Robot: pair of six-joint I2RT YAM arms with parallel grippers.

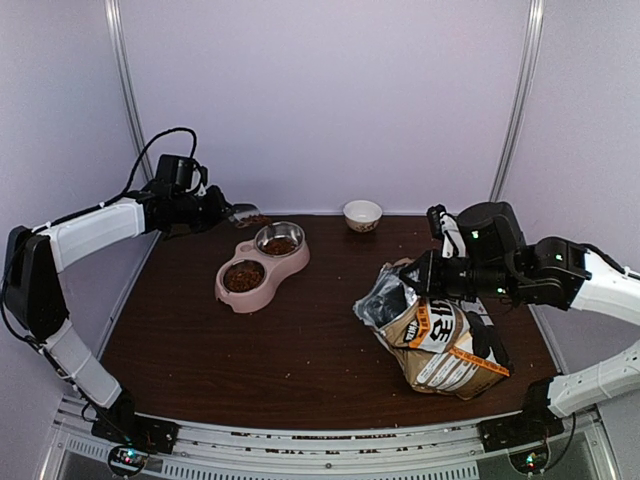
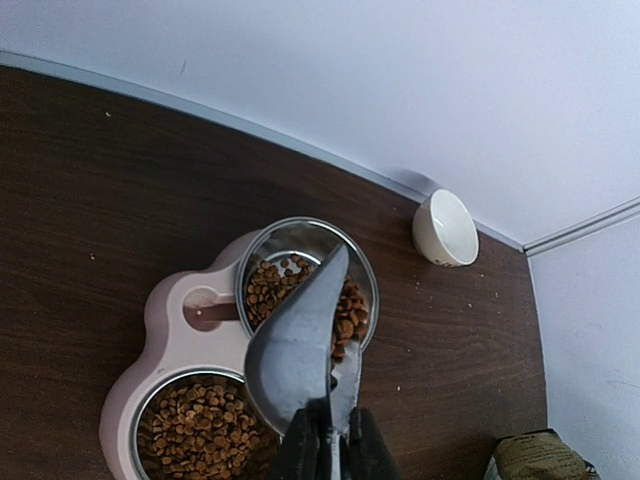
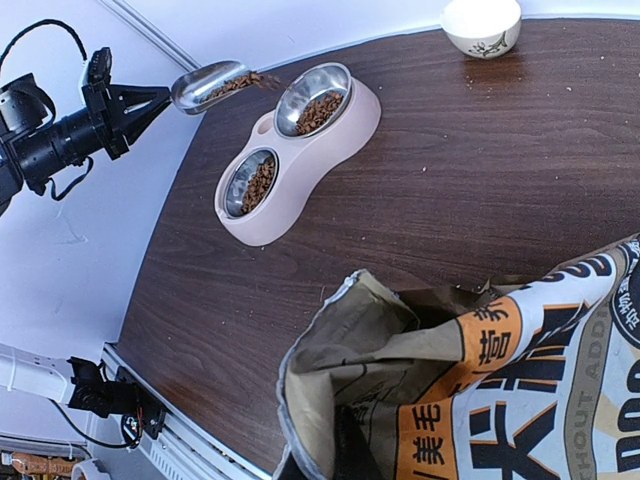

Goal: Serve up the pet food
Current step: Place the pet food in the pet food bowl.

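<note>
gripping scoop, left claw raised by feeder | right claw pinching bag

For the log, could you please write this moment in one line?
left gripper: silver metal scoop; right gripper: printed bag; pink feeder: brown kibble

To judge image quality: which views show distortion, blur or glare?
Left wrist: the table edge bows, and the near scoop looks soft. Right wrist: the steel bowl glints, the bag print reads clearly. Top external: even light, only faint shadows.
</note>
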